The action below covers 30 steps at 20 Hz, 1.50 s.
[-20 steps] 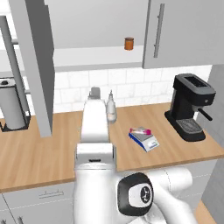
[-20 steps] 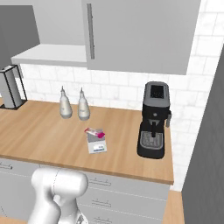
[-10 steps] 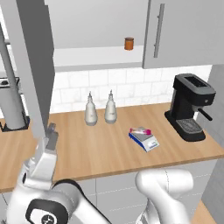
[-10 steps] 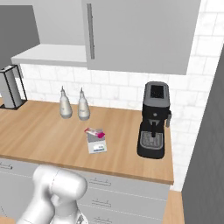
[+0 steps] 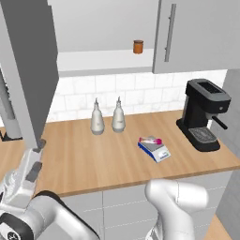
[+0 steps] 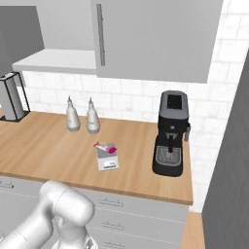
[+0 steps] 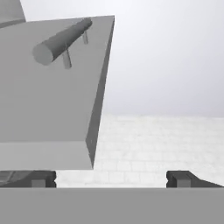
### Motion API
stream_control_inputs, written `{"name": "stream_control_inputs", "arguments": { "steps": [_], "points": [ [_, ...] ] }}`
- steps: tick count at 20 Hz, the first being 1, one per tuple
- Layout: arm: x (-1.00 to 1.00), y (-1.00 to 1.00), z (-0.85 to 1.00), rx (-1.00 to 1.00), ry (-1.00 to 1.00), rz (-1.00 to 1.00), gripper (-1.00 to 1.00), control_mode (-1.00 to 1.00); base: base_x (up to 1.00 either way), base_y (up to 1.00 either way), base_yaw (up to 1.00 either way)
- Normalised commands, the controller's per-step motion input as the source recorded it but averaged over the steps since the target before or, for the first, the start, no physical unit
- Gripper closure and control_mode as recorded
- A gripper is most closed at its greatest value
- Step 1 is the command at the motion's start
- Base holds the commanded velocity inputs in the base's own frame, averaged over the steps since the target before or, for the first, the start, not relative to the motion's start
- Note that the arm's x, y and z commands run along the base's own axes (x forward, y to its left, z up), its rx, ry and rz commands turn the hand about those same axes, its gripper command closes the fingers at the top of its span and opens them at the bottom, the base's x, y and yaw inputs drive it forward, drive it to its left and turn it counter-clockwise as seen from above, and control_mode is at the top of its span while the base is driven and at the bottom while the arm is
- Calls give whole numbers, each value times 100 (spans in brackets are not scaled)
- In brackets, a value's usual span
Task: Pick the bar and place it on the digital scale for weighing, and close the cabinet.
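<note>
Hand view: spread, empty pincer [image 7: 111, 178] just below the open cabinet door [image 7: 52, 87], its edge apparently to the pincer's left; bar [image 5: 151, 140] rests on the digital scale [image 5: 155, 149].

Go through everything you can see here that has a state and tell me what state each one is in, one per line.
bar: lying on the digital scale
digital scale: on the counter, holding the bar
cabinet: left door swung open, right door closed
gripper: open, empty, beside the open door
brown jar: upright on the cabinet shelf
</note>
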Motion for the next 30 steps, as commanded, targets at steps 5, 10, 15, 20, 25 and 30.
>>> {"name": "stream_control_inputs", "arguments": {
  "steps": [5,10,15,20,25,30],
  "points": [
    [-87,100,-72,-22,-17,-2,-100,-100,0,0,0],
    [-53,75,-24,-20,-7,-2,-100,-100,0,0,0],
    [17,-9,39,2,41,0,-100,-100,0,0,0],
    [32,-30,1,1,23,1,-100,-100,0,0,0],
    [30,-30,0,2,10,5,-100,-100,0,0,0],
    [19,-34,5,7,7,3,-100,-100,0,0,0]
  ]
}}
